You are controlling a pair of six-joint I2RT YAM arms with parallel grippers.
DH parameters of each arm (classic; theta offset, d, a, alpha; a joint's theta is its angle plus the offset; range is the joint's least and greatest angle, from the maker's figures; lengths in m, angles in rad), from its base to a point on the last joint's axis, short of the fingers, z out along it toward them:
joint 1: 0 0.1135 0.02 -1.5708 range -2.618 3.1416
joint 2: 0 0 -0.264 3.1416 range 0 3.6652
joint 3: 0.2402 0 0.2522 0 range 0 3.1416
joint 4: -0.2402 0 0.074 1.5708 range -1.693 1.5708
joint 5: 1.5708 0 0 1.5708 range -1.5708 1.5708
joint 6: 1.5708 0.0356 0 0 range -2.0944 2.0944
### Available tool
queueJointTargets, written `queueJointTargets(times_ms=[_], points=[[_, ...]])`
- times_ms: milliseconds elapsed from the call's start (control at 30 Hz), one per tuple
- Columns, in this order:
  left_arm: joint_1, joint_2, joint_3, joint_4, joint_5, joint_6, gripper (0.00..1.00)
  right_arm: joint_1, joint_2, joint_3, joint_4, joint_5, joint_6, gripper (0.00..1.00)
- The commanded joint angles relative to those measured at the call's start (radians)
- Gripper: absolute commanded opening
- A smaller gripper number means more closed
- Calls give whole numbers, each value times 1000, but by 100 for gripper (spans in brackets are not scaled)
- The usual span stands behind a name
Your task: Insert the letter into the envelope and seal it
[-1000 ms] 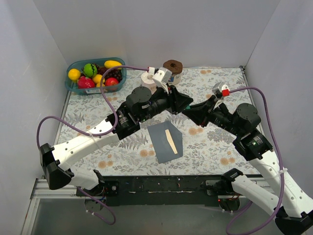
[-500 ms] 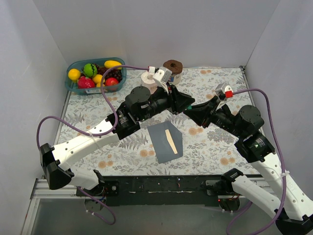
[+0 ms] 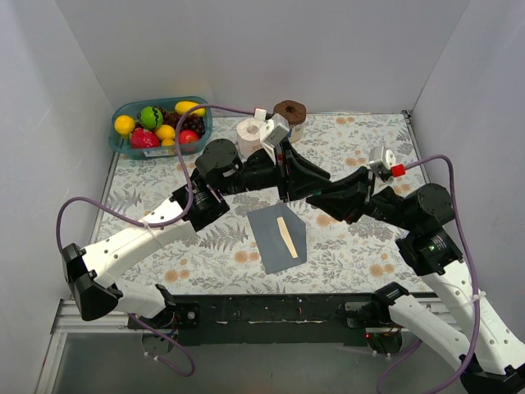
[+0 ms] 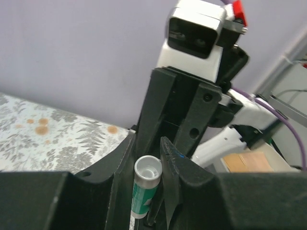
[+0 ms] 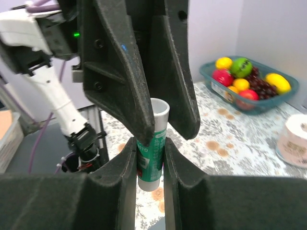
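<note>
Envelope (image 3: 271, 246) — lying flat on desk (image 3: 164, 246), cream strip of letter (image 3: 285, 235) showing on it; handling light and floppy, likely best lifted by an edge. Left gripper (image 4: 146, 191) and right gripper (image 5: 151, 163) — both clamping one glue stick (image 5: 152, 143).

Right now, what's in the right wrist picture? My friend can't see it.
A green-and-white plastic tube sits in the middle, pinched by the right gripper from below and the left gripper from above. Behind it are a flowery tablecloth and a teal tub of toy fruit.
</note>
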Motion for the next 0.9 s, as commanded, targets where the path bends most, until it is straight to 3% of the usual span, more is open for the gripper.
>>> queueJointTargets(times_ms=[0, 33, 100, 167, 267, 367, 467, 867], points=[[-29, 5, 9, 17, 169, 12, 12, 26, -25, -23, 222, -251, 31, 1], [-29, 5, 9, 14, 163, 12, 33, 26, -28, -25, 217, -242, 28, 1], [-28, 3, 6, 7, 140, 12, 41, 24, -34, -19, 152, -164, 4, 1], [-23, -9, -1, 2, 72, 10, 62, 24, -34, -2, 95, -39, -33, 1], [-18, -36, -19, -18, -118, -2, 73, 26, -33, 12, 6, 130, -61, 1], [-18, -59, -27, -56, -367, -33, 73, 24, -36, 10, -48, 286, -64, 1], [-18, -78, -50, -67, -496, -54, 73, 24, -30, 13, -76, 370, -62, 1], [-18, 5, 10, -128, -476, -71, 66, 24, -8, 26, -89, 387, -56, 1]])
